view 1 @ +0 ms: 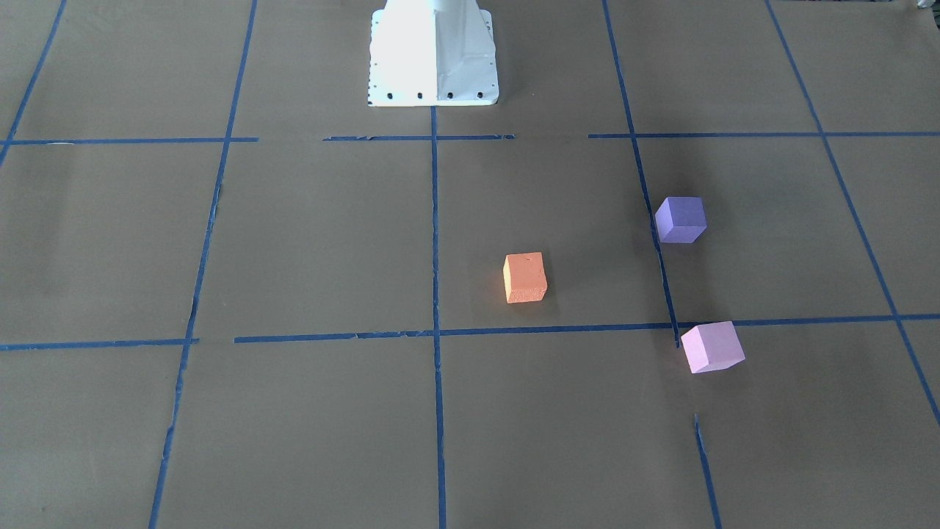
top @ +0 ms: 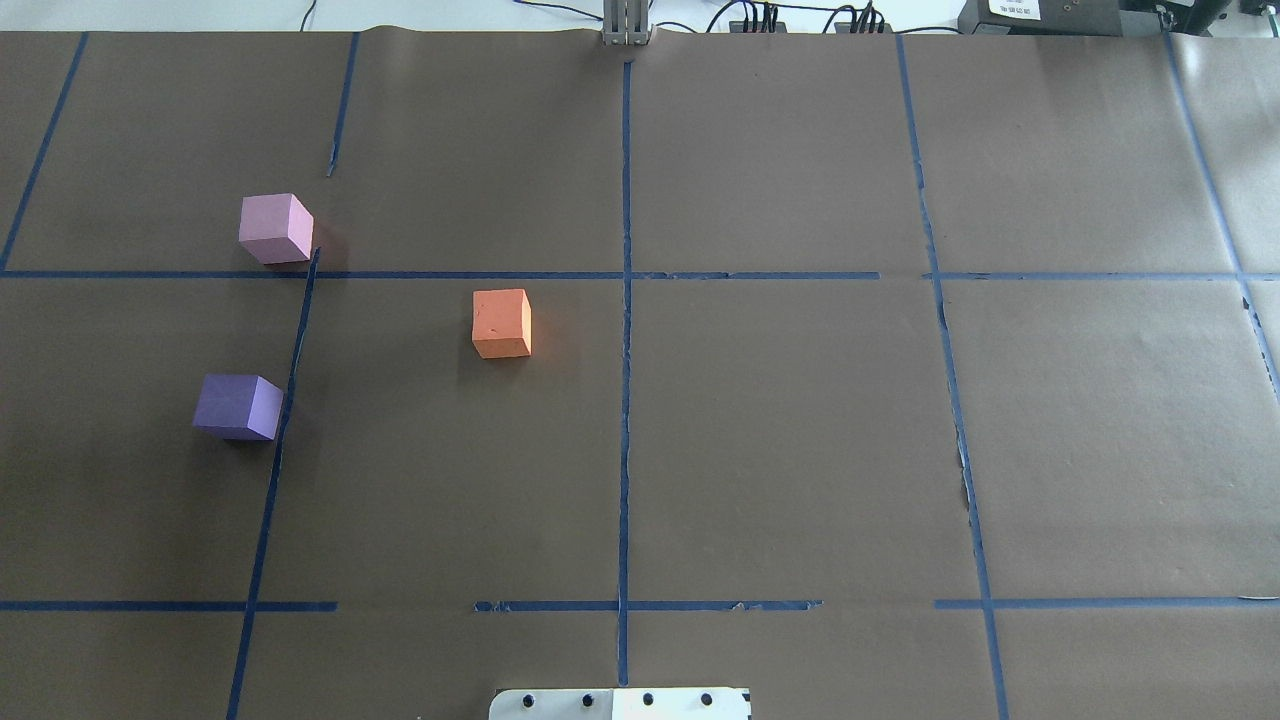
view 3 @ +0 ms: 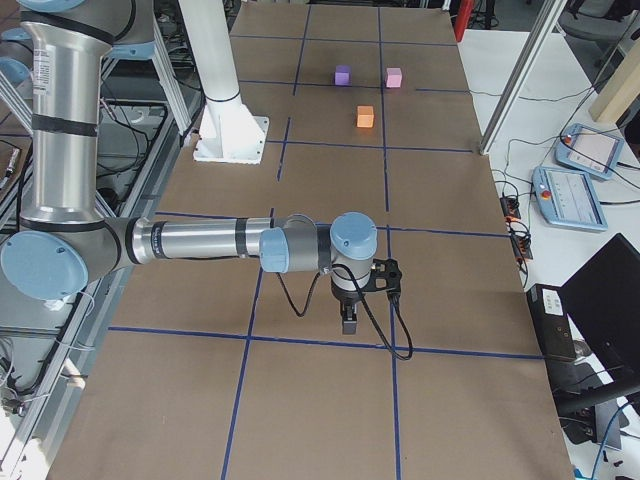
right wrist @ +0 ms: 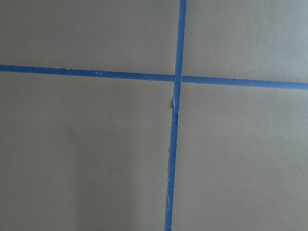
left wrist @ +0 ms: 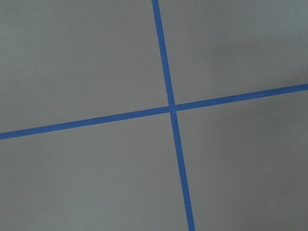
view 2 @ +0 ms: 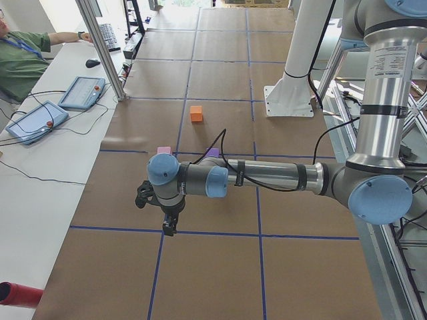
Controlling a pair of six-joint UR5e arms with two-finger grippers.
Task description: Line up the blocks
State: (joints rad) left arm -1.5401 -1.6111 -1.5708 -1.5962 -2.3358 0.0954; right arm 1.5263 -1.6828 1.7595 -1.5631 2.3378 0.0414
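Observation:
Three cubes lie apart on the brown paper, on my left half of the table. The orange block [top: 501,323] [view 1: 525,278] is nearest the centre line. The dark purple block [top: 238,407] [view 1: 681,219] and the pale pink block [top: 275,228] [view 1: 712,347] lie further left. My left gripper [view 2: 170,227] shows only in the exterior left view, pointing down over a tape line, well short of the blocks. My right gripper [view 3: 348,322] shows only in the exterior right view, far from the blocks. I cannot tell whether either is open or shut. Both wrist views show only paper and tape.
Blue tape lines [top: 625,330] form a grid on the paper. The white robot base [view 1: 433,55] stands at the table's middle edge. An operator [view 2: 20,57], two teach pendants [view 2: 37,120] and a metal post [view 2: 103,47] are along the far side.

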